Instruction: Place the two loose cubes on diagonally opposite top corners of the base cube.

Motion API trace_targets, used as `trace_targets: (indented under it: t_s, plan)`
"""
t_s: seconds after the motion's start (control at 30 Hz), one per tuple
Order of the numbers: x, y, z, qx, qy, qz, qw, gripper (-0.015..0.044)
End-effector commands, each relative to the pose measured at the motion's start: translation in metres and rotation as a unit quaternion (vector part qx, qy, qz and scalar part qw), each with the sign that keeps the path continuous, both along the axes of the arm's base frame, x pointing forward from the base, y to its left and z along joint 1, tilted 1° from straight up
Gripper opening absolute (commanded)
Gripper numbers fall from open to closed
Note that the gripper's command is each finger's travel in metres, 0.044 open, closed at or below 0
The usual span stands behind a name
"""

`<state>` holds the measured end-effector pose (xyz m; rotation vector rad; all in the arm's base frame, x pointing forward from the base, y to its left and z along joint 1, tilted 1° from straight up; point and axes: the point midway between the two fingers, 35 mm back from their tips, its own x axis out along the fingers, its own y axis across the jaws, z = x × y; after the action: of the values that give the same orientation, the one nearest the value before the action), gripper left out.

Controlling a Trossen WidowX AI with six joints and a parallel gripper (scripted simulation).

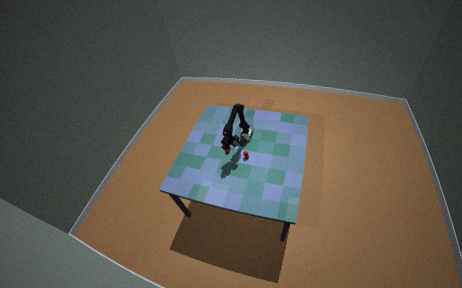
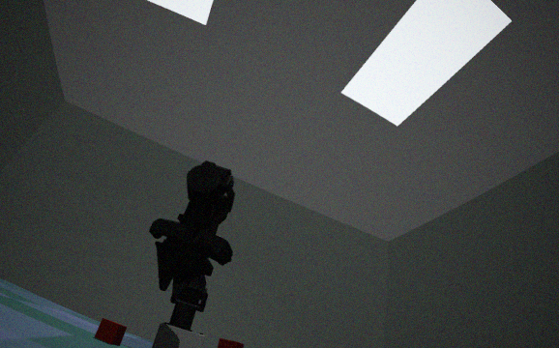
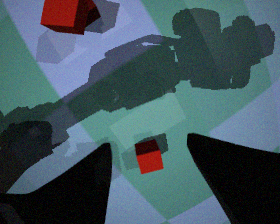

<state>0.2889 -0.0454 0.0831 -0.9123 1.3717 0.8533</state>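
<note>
My gripper [image 1: 226, 148] [image 3: 150, 144] is open and empty, pointing down above a loose red cube [image 1: 227, 151] [image 3: 150, 162]. That cube lies on the table and shows between the fingertips in the wrist view, lower than them. The other loose red cube [image 1: 245, 153] [image 3: 62, 16] sits on the red base cube [image 1: 246, 158], away from the gripper. It hides most of the base cube in the wrist view, so which corner it caps cannot be told. The exterior view shows a red cube [image 2: 110, 332] at lower left and part of another red cube [image 2: 231, 344] at the bottom edge.
The patchwork table [image 1: 279, 192] carries the arm's pale base [image 1: 247, 134], behind the cubes in the top view. The arm's dark shadow falls across the tabletop between the lone cube and the stacked pair in the wrist view.
</note>
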Motion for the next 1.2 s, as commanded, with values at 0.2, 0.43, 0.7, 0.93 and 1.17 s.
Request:
trace_targets:
  t_s: [0.2,0.43,0.7,0.93,1.17]
  plan:
    - [-0.021,-0.069,0.019,-0.005,0.003,0.073,0.997,0.0265]
    - [-0.020,-0.071,0.006,-0.006,0.003,0.074,0.997,0.0265]
    - [-0.020,-0.072,-0.043,-0.005,0.003,0.074,0.997,0.0265]
    - [-0.020,-0.073,-0.058,-0.005,0.003,0.074,0.997,0.0265]
    - [-0.019,-0.073,-0.066,-0.005,0.003,0.074,0.997,0.0265]
